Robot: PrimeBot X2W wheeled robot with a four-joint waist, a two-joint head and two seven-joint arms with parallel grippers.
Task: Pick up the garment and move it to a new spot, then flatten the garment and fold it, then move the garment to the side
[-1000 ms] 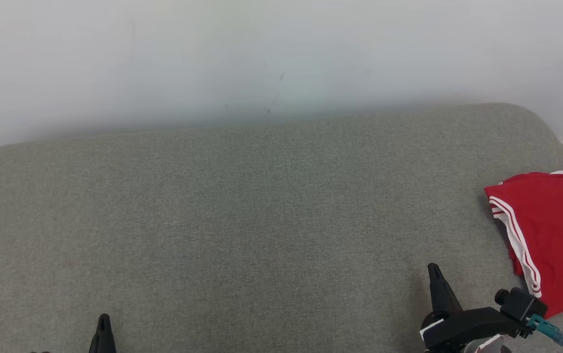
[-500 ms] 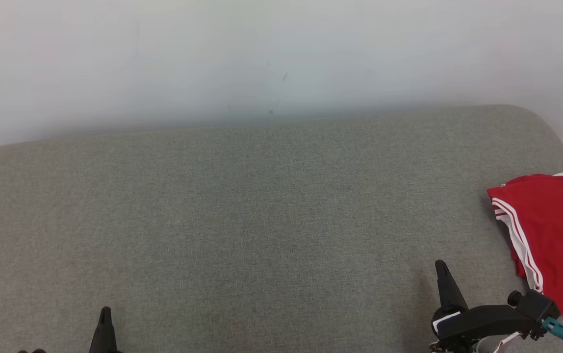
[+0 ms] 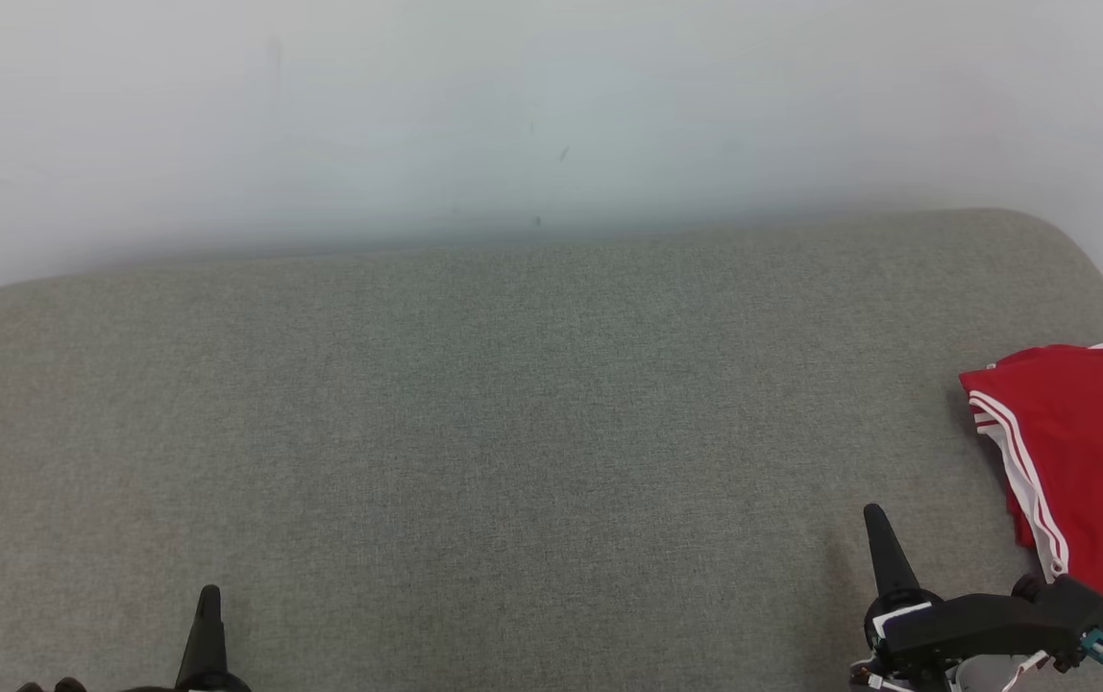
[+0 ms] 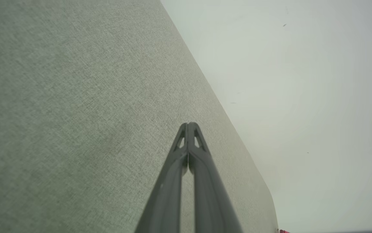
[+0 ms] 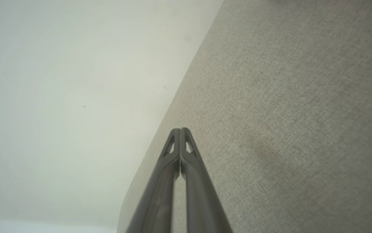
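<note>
The garment (image 3: 1090, 452) is red with white stripes down one edge. It lies folded at the far right of the grey cushion (image 3: 513, 432), running off the right edge of the head view. The left wrist view catches no more of it than a red sliver at the bottom edge, past the cushion's far end.

The right gripper (image 3: 876, 524) is just left of the garment in the head view, its fingertips clear of the cloth. Whether its dark wrist body touches the garment's lower corner I cannot tell. The left gripper (image 3: 209, 601) is well apart, at the lower left over bare cushion.

From the head both claws read as single dark spikes. The wrist views settle it: each pair of fingers is pressed together tip to tip, with nothing between them. Each wrist view also shows the pale wall (image 3: 513, 115) rising behind the cushion.
</note>
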